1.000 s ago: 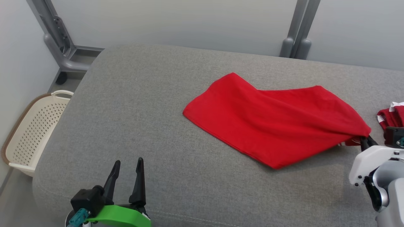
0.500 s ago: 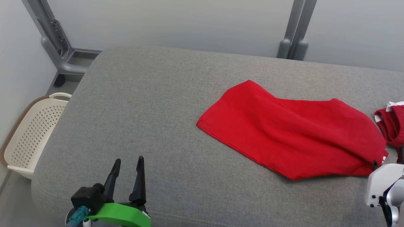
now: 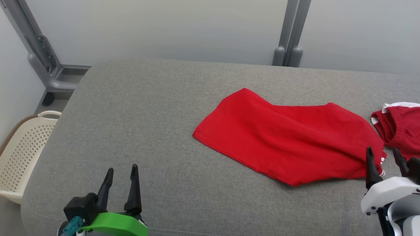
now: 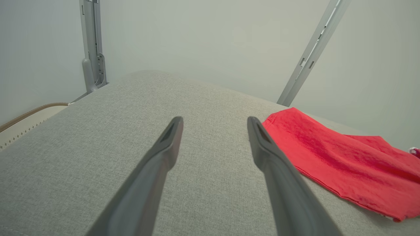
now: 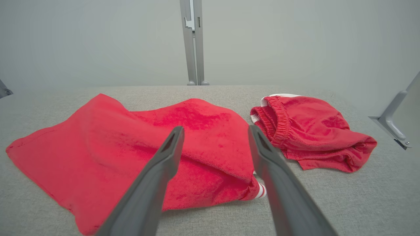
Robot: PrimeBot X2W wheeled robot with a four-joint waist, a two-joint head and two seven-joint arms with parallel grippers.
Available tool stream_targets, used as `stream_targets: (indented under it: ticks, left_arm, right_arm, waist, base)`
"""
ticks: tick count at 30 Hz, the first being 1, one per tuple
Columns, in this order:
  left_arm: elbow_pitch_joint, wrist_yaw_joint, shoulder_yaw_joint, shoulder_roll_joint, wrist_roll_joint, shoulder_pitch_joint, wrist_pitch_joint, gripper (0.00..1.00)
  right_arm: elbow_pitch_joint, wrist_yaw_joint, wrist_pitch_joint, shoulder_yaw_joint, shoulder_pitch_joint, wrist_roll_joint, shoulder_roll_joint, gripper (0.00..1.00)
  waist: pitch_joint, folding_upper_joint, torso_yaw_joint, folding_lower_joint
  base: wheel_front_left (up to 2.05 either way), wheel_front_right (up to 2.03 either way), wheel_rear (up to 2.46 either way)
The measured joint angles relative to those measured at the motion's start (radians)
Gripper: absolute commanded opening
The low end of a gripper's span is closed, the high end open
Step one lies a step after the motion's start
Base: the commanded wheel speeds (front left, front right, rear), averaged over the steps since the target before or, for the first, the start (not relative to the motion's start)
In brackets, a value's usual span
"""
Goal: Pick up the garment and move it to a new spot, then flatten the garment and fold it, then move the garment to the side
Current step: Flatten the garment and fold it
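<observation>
The red garment (image 3: 285, 141) lies folded and mostly flat on the grey cushioned surface (image 3: 147, 114), right of centre. Its white-striped corner points toward my right gripper (image 3: 383, 154), which stands open just at that corner and holds nothing. In the right wrist view the garment (image 5: 131, 154) spreads under and left of the open right gripper (image 5: 215, 127). My left gripper (image 3: 122, 168) is open and empty over bare cushion near the front left. From the left wrist, the garment (image 4: 344, 164) lies to the right of the left gripper (image 4: 215, 119).
A second red garment with white trim (image 3: 400, 127) is bunched at the far right, close beside the first (image 5: 311, 131). A cream perforated basket (image 3: 19, 157) stands on the floor at the left. Grey metal posts (image 3: 288, 32) rise behind the cushion.
My right gripper was shut on the garment's right corner and has let go; it now stands open just at it. The head camera has shifted.
</observation>
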State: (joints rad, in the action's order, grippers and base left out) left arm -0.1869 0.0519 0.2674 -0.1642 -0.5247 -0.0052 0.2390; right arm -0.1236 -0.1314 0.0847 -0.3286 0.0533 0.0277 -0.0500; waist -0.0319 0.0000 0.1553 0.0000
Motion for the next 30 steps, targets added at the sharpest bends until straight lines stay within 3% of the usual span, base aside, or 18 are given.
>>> stream_targets:
  ticks: [5, 14, 30]
  left_arm:
    - [0.0, 0.007, -0.009, -0.004, -0.003, 0.014, 0.004, 1.0]
    - [0.008, 0.029, -0.032, -0.011, -0.013, 0.056, 0.009, 1.0]
    - [0.027, 0.051, -0.053, -0.027, -0.02, 0.108, 0.015, 1.0]
  right_arm:
    - [0.021, 0.0, -0.116, 0.078, -0.057, 0.093, 0.0, 1.0]
    - [0.024, 0.0, -0.251, 0.202, -0.151, 0.119, 0.001, 1.0]
    - [0.02, 0.0, -0.289, 0.269, -0.227, 0.064, 0.001, 1.0]
  waist:
    - [-0.015, 0.0, -0.026, 0.0]
    - [-0.052, 0.0, -0.054, 0.0]
    - [-0.082, 0.0, -0.078, 0.0]
  base:
    - [0.0, 0.0, 0.0]
    - [0.0, 0.0, 0.0]
    - [0.0, 0.0, 0.0]
